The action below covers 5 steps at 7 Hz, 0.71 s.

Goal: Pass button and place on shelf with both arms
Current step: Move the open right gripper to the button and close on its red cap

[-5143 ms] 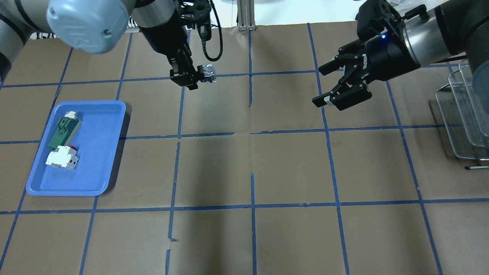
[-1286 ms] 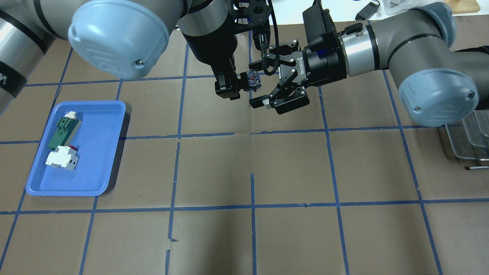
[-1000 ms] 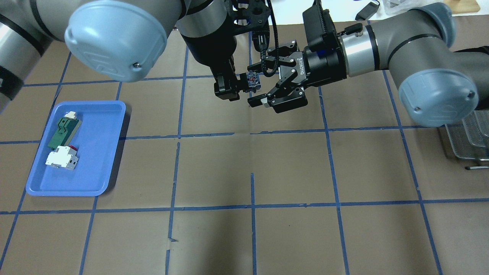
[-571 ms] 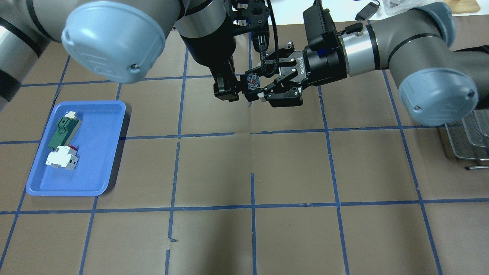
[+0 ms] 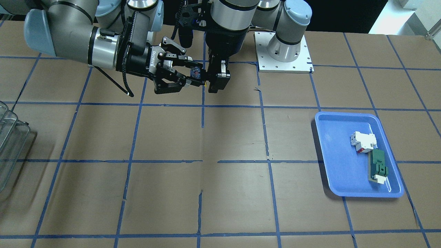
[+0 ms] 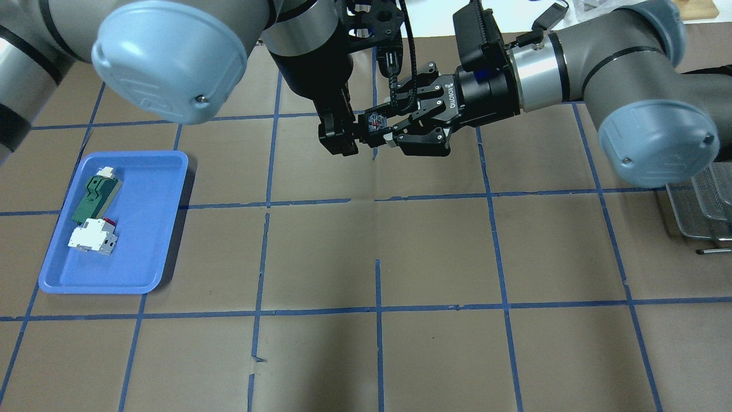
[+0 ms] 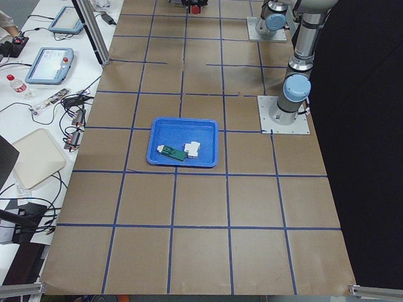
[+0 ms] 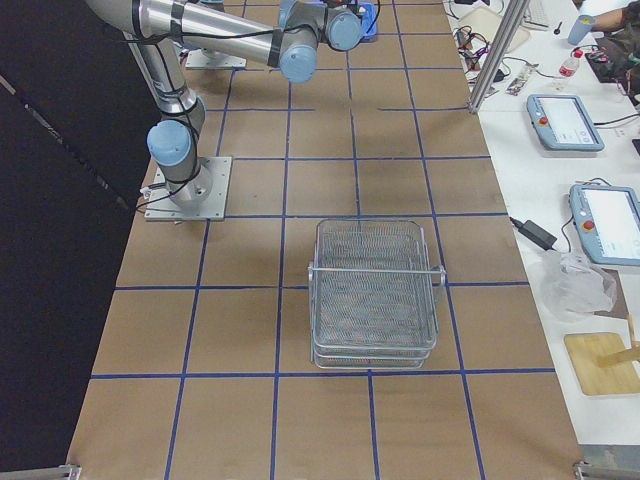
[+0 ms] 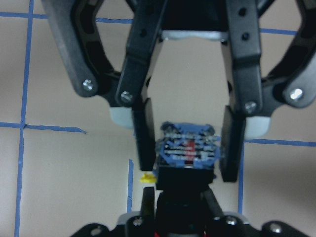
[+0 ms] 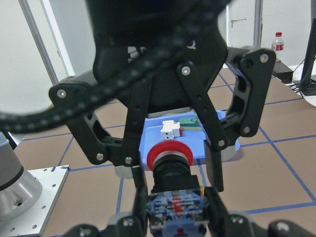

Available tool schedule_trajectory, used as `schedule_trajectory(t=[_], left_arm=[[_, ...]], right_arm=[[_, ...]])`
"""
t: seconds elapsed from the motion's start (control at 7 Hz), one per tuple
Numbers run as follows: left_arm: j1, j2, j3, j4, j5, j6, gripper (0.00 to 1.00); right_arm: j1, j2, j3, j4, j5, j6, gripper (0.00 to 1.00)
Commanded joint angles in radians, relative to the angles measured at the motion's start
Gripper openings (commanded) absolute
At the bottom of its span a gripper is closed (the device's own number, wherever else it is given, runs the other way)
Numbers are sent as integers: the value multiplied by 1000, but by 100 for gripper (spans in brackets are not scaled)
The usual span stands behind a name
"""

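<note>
The button (image 6: 376, 121) hangs in the air over the far middle of the table, between both grippers. My left gripper (image 6: 357, 130) is opening around its black collar behind the red cap (image 10: 170, 154). My right gripper (image 6: 388, 125) faces it, and its pads (image 9: 144, 133) close on the sides of the blue-and-clear rear block (image 9: 188, 148). The right wrist view shows that block (image 10: 175, 207) between my own fingers. The front view shows the same meeting (image 5: 196, 72). The shelf (image 8: 372, 290) stands at the table's right end, its edge in the overhead view (image 6: 697, 200).
A blue tray (image 6: 143, 229) at the left holds a white boxy component (image 6: 91, 236) and a green block (image 6: 96, 197). Brown paper with a blue tape grid covers the table. The arms' base plates (image 5: 283, 51) sit at the back.
My right gripper came in from the right to the button in my left gripper. In the last second its fingers closed from wide open onto the rear block. The left gripper came in from the left and rose a little.
</note>
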Motion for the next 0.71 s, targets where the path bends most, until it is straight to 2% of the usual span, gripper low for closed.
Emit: schedule_trajectory(t=[0.0, 0.14, 0.43, 0.57], left_arm=[[0, 0, 3, -4, 2, -7, 93], [1, 2, 7, -6, 2, -9, 93], [15, 22, 12, -12, 6, -12, 93], [46, 40, 10, -62, 9, -23, 93]], right_arm=[[0, 1, -1, 1, -3, 13, 0], [0, 1, -1, 4, -5, 14, 0], [-16, -2, -6, 18, -112, 14, 0], [-26, -4, -7, 13, -165, 44, 0]])
